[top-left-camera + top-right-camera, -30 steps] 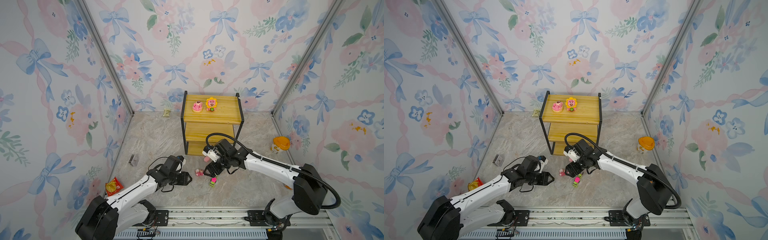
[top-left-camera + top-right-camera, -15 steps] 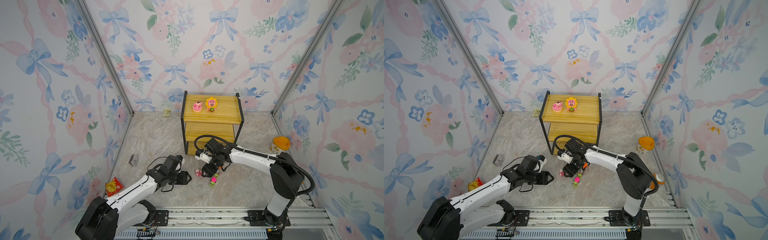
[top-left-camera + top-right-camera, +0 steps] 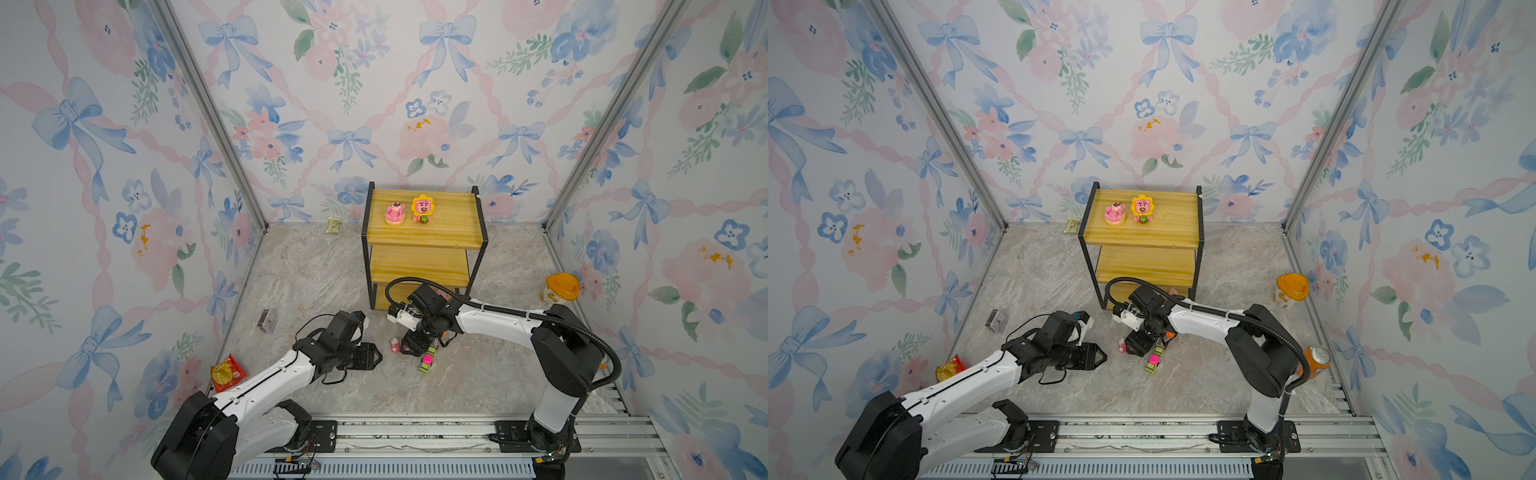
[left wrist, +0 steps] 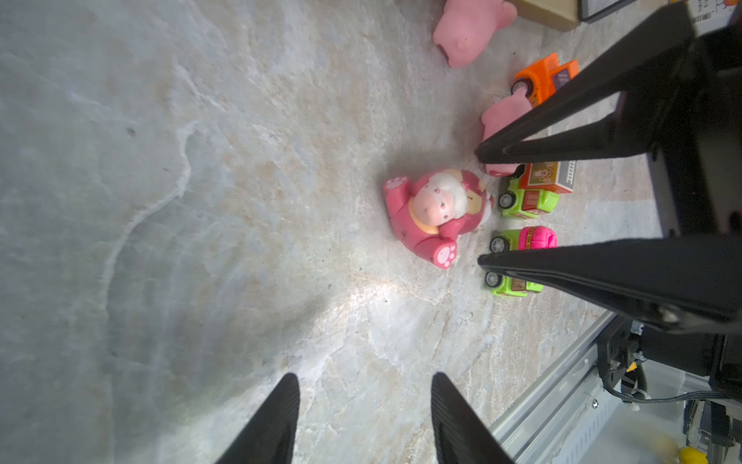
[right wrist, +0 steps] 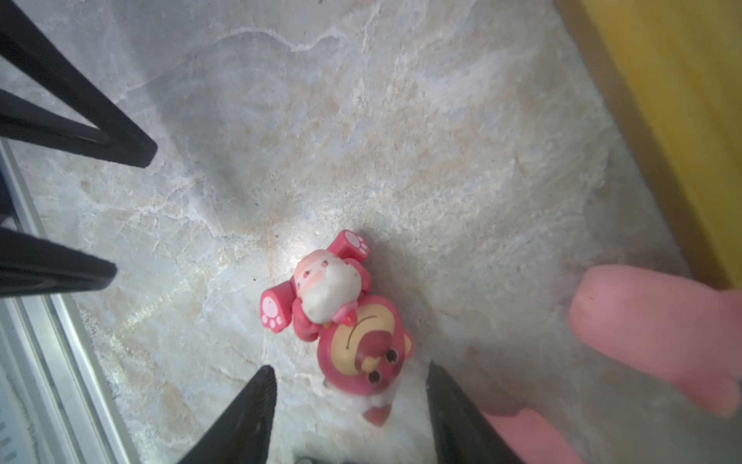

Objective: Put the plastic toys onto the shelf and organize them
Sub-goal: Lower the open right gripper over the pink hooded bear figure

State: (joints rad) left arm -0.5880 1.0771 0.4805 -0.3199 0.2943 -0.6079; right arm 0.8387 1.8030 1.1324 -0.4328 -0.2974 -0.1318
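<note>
A pink bear (image 5: 341,321) lies on its back on the marble floor, in front of the shelf (image 3: 453,224). My right gripper (image 5: 349,381) is open and low over it, one jaw on each side of the bear's head with a gap on both. Two pink pigs (image 5: 650,329) and three little cars, orange (image 4: 546,78), red-green (image 4: 534,193) and pink-green (image 4: 522,239), crowd close on the right. To the left, my left gripper (image 4: 365,385) is open and empty above bare floor, pointing at the bear (image 3: 395,345). On the shelf's top board stand a pink bear (image 3: 395,214) and a sunflower bear (image 3: 422,210).
A yellow-lidded cup (image 3: 561,291) stands by the right wall and an orange can (image 3: 1316,361) nearer the front. A red packet (image 3: 224,372) and a small dark box (image 3: 267,321) lie by the left wall. A metal rail (image 3: 415,428) runs along the front edge.
My right gripper has swung left and down from beside the shelf's foot to the bear on the floor, and its jaws have narrowed. The left arm has stayed still.
</note>
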